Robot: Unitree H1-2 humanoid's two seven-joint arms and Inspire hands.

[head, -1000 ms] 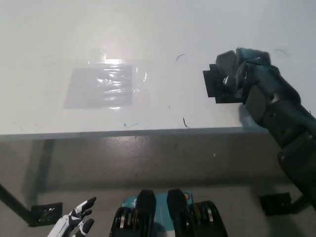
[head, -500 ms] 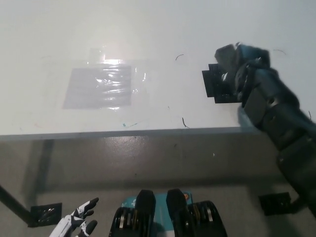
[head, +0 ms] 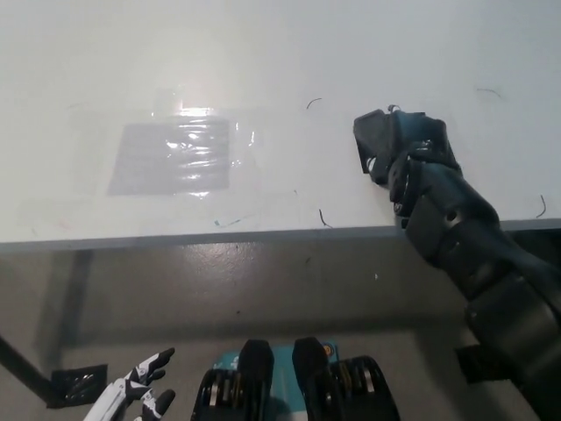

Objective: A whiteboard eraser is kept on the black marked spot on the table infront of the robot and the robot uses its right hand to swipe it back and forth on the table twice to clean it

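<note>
Two hands in view. Right hand (head: 412,162), black, at approx 3 o'clock of frame, over white table (head: 263,53) near its front edge; fingers on black marked spot (head: 372,142), which shows at hand's 10 o'clock, flat on tabletop. Left hand (head: 131,399), white, resting at 7 o'clock below table level, fingers spread, holding nothing. Grey taped patch (head: 171,158) under clear film at 10 o'clock, well apart from black spot. Few thin dark pen marks (head: 324,217) on tabletop between patch & black spot.
</note>
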